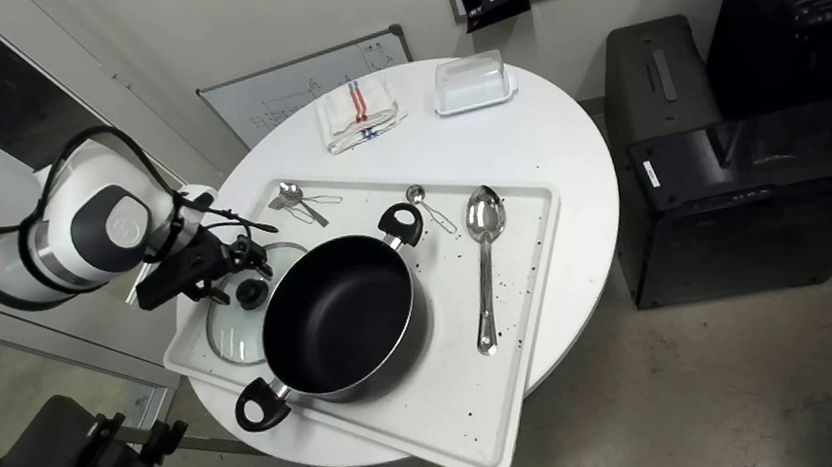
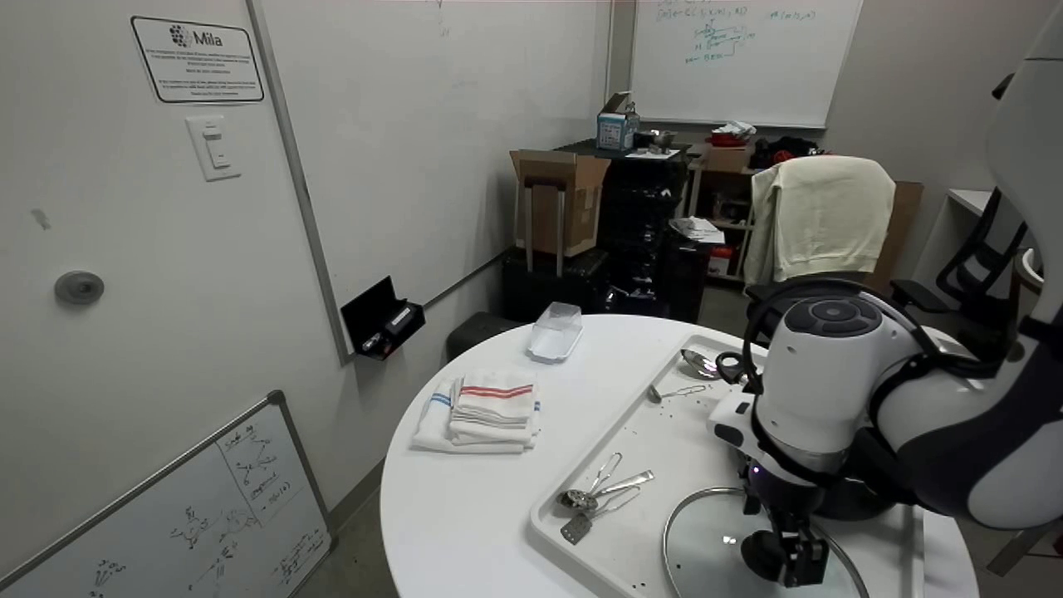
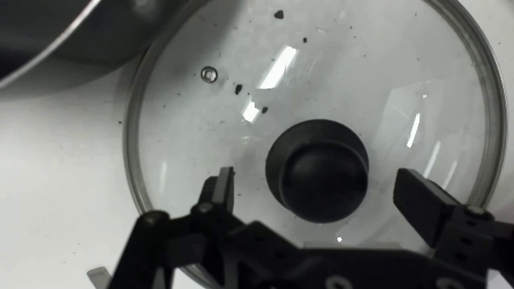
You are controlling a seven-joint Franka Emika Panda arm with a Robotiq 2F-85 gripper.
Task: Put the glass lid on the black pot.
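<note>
White tray (image 1: 445, 418): clear glass lid (image 3: 313, 106), black knob (image 3: 323, 182).

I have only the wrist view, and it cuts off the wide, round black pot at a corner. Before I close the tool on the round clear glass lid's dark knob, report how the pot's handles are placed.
Observer: In an exterior view, two looped black handles stick out from opposite sides of the pot.
Operator: Now tell me what lies across the pot from the lid.
Observer: A long shiny metal spoon, on the white rectangular tray.
Operator: Give me something off the tray.
Observer: Folded white cloth with red and blue stripes lies on the round white table, in both exterior views.
</note>
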